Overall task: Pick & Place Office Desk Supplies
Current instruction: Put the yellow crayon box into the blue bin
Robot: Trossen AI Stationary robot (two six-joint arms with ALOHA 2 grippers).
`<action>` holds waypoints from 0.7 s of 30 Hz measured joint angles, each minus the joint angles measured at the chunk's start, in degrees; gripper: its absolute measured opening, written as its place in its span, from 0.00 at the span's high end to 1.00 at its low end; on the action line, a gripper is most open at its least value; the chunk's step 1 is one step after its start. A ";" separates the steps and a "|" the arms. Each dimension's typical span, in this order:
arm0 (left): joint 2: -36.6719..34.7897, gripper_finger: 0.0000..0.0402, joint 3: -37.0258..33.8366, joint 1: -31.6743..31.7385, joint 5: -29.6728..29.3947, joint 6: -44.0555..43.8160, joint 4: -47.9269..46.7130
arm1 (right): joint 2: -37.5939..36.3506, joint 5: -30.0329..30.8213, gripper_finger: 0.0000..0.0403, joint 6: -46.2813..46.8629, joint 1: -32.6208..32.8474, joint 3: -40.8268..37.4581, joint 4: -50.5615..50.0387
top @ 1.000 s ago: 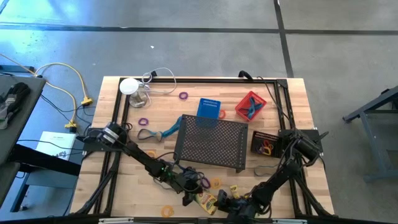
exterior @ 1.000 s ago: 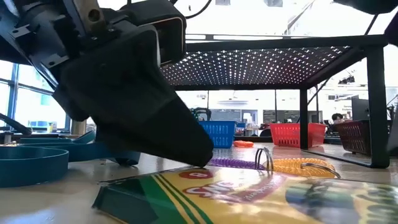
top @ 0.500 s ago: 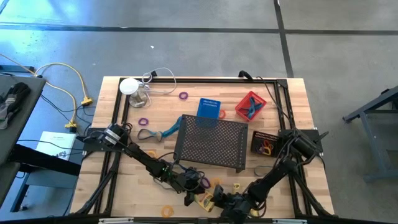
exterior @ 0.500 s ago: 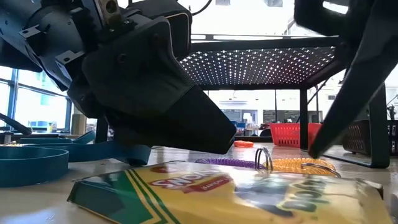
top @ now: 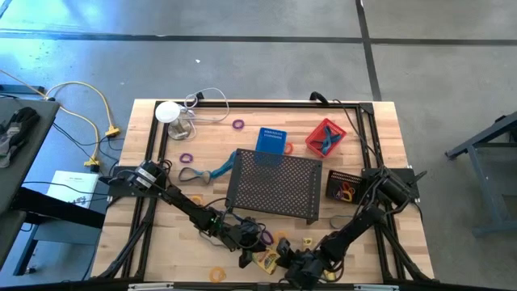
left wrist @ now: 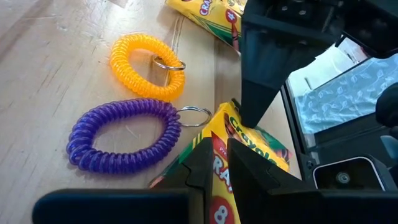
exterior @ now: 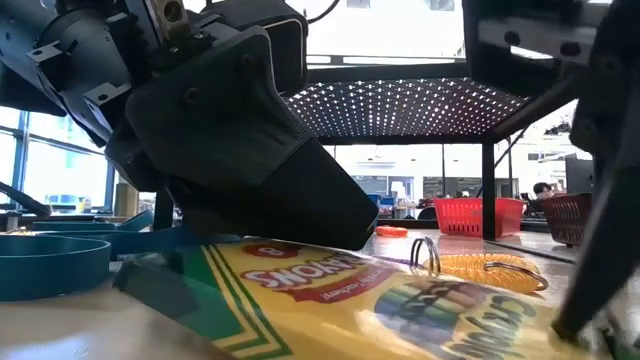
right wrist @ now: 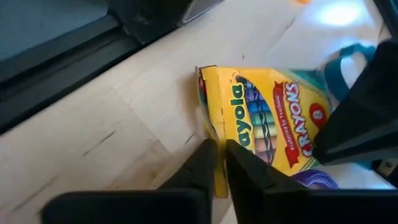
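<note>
While both arms crowd the worktop's [top: 380,129] near edge, the yellow crayon box [right wrist: 264,127] is held tilted between them, beside a purple coil ring [left wrist: 121,134] and an orange coil ring [left wrist: 146,65].

Risk: two pincers pinching opposite ends of one box; if either arm lifts or pulls alone, the cardboard could twist, tear or slip free. The thin edge grip looks marginal.

Right pincer [right wrist: 221,155]: fingers nearly together, nipping the box's end edge. Left pincer [left wrist: 219,158]: narrow gap, clamped on the box's other end, seemingly; the view is cramped. Black mesh tray [top: 273,187] stands just beyond.
</note>
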 joint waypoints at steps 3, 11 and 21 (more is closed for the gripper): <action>0.00 0.89 0.00 -0.07 0.00 0.06 -0.02 | 0.02 -0.10 0.99 1.45 -0.08 0.00 0.19; 0.00 0.89 -0.02 -0.07 0.00 0.07 0.00 | 0.07 -0.94 0.99 1.41 -0.15 -0.05 1.46; -5.72 0.89 -0.28 -2.77 2.49 2.89 -6.93 | -0.04 4.15 0.99 2.26 2.14 -0.04 3.12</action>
